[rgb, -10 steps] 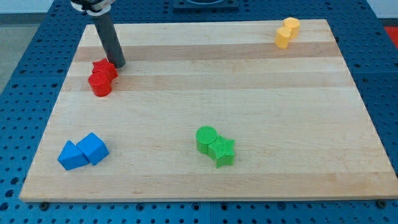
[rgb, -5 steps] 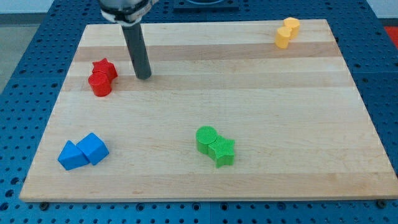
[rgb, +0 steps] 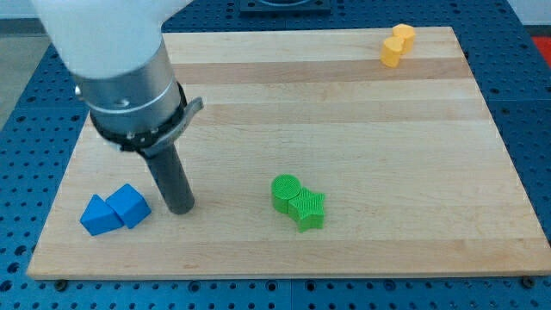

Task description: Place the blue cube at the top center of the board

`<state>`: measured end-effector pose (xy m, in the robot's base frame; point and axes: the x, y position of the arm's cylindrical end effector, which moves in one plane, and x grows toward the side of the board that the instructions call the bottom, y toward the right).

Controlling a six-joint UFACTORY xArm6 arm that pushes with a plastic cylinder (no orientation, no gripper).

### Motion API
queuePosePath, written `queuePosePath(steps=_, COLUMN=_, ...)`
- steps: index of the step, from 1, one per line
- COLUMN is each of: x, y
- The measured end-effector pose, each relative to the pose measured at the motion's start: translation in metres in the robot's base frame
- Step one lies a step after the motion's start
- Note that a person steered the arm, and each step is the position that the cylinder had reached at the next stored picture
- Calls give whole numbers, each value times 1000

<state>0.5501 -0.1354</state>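
My tip (rgb: pixel 182 207) is down on the wooden board (rgb: pixel 362 129) in the lower left of the frame, just right of the blue cube (rgb: pixel 130 205). Close beside it; can't tell if it's touching. No gripper on this arm, just the dark rod (rgb: pixel 170 176), so nothing is held.

Blue cube sits near the board's lower-left corner, touching a blue triangular block (rgb: pixel 99 216) on its left.

Green pair at lower centre: green cylinder (rgb: pixel 286 191) with a green star-shaped block (rgb: pixel 307 209) against its lower right. Well apart from my tip.

Two yellow blocks in the upper right corner, touching: upper one (rgb: pixel 402 35), lower one (rgb: pixel 392 52); shapes not clear.

The arm body (rgb: pixel 116 60) covers the board's upper left, so whatever lies under it is hidden.
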Motion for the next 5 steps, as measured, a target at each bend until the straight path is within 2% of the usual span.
queuePosePath(steps=2, x=59, y=-29)
queuePosePath(steps=4, x=67, y=-88)
queuePosePath(steps=5, x=54, y=-93)
